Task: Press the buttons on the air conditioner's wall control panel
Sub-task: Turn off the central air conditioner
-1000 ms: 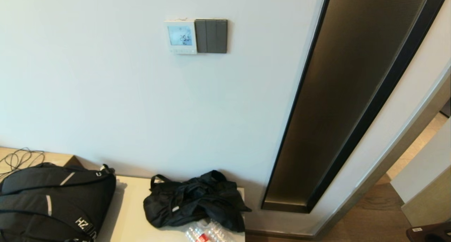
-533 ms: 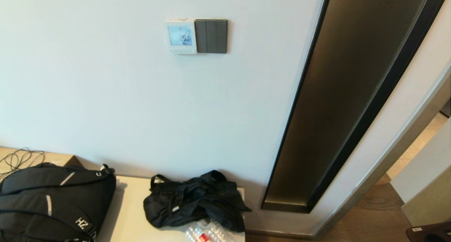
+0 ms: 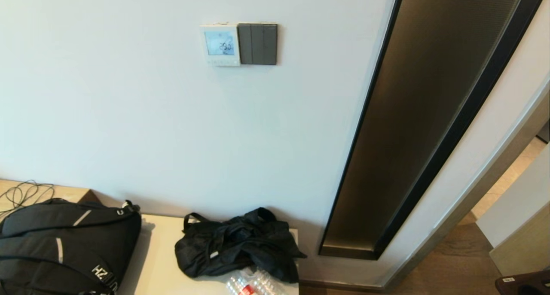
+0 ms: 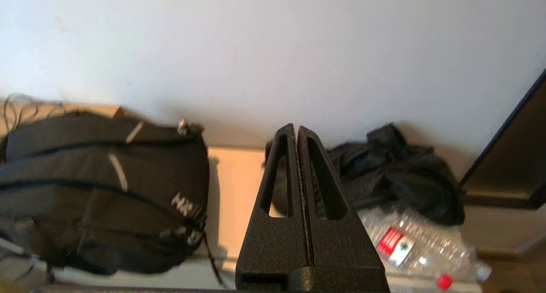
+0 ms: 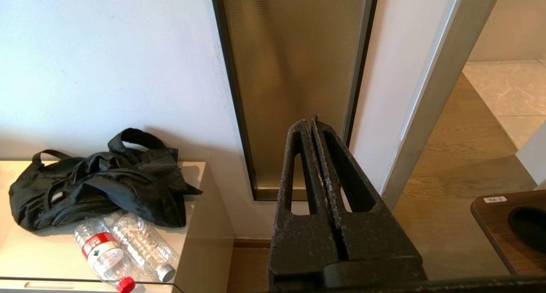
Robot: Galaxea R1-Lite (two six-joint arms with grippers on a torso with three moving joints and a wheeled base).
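Observation:
The air conditioner's wall control panel (image 3: 220,44) is a small white square with a light-blue screen, high on the wall in the head view. Its buttons (image 3: 222,61) form a tiny pale row under the screen. Neither gripper shows in the head view. My left gripper (image 4: 297,129) is shut and empty, low down, pointing at the wall above the cabinet. My right gripper (image 5: 310,122) is shut and empty, low down, pointing at the ribbed glass strip. Both are far below the panel.
A dark grey three-gang switch plate (image 3: 257,44) adjoins the panel on its right. A black backpack (image 3: 64,243), a crumpled black bag (image 3: 236,243) and plastic bottles (image 3: 253,284) lie on a low beige cabinet (image 3: 159,256). A tall dark-framed glass strip (image 3: 412,127) stands to the right.

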